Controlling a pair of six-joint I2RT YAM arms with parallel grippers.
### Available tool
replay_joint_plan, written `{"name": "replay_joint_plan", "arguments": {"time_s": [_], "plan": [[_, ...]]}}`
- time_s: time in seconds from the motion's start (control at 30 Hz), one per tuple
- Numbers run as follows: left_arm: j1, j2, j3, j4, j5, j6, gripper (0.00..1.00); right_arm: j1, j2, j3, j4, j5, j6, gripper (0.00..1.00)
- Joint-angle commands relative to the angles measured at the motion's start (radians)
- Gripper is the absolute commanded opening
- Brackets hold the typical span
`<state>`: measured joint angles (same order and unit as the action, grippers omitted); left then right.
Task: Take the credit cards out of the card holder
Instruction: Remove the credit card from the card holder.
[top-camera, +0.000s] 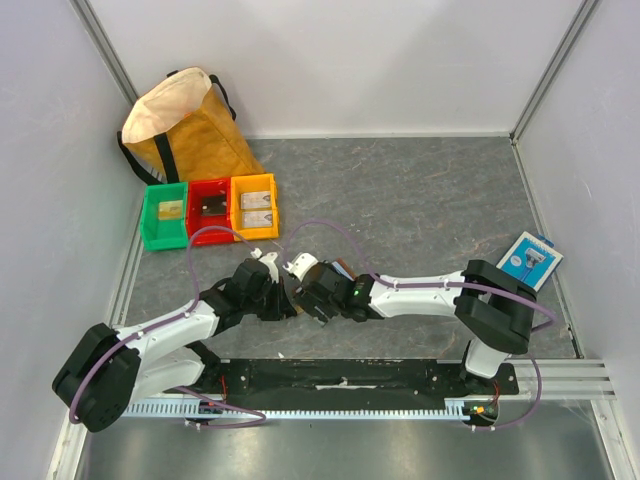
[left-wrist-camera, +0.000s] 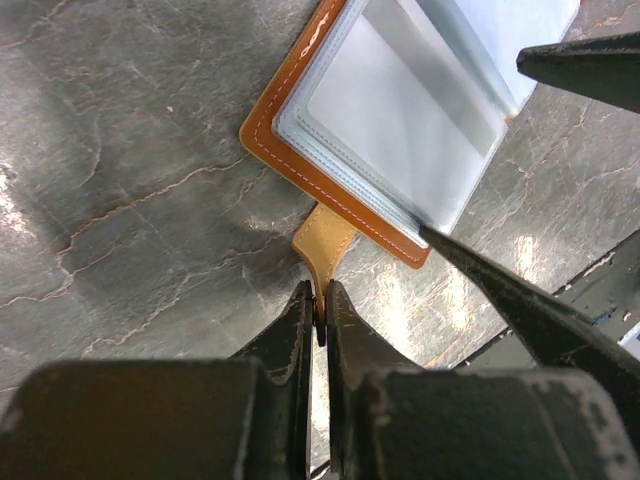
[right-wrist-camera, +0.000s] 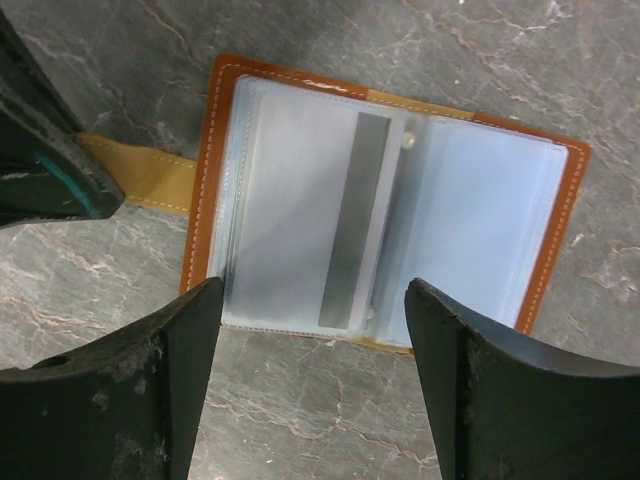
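The card holder (right-wrist-camera: 205, 190) lies open and flat on the counter (top-camera: 420, 200), low in the middle of the top view where the two arms meet. The left gripper (left-wrist-camera: 321, 310) has its jaws closed on the tan strap (left-wrist-camera: 322, 240), pinning the holder. The right gripper (right-wrist-camera: 312, 290) hangs over the clear sleeves with its jaws wide apart and holding nothing. One of the credit cards (right-wrist-camera: 350, 220) shows as a grey band through the plastic at the centre of the right wrist view. I judge the extraction calls for a firm hold on the strap while one right finger slides into the sleeve mouth and pinches only the card, not the plastic. The counter is grey and marbled, between white walls. A tan bag (top-camera: 185, 125) and green (top-camera: 165, 215), red (top-camera: 210, 210) and yellow (top-camera: 255, 205) bins sit at upper left, and a blue-and-white packet (top-camera: 530, 260) at right.
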<state>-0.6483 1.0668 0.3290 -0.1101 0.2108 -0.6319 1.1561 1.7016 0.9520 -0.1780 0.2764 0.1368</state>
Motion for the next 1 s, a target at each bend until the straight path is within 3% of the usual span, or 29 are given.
{"name": "replay_joint_plan", "arguments": {"time_s": [0.0, 0.53, 0.8, 0.97], "plan": [[-0.005, -0.007, 0.013, -0.005, 0.032, -0.005, 0.02, 0.002, -0.029, 0.051, -0.027, 0.086, -0.013, 0.78], [-0.005, -0.01, 0.021, -0.051, 0.061, 0.018, 0.02, -0.036, -0.091, 0.105, -0.109, 0.185, -0.003, 0.49], [-0.005, -0.033, 0.019, -0.069, 0.01, 0.008, 0.02, -0.183, -0.088, 0.085, -0.118, 0.135, 0.037, 0.47], [-0.004, -0.03, 0.047, -0.094, -0.088, 0.004, 0.08, -0.225, -0.102, 0.068, -0.141, 0.13, 0.046, 0.47]]}}
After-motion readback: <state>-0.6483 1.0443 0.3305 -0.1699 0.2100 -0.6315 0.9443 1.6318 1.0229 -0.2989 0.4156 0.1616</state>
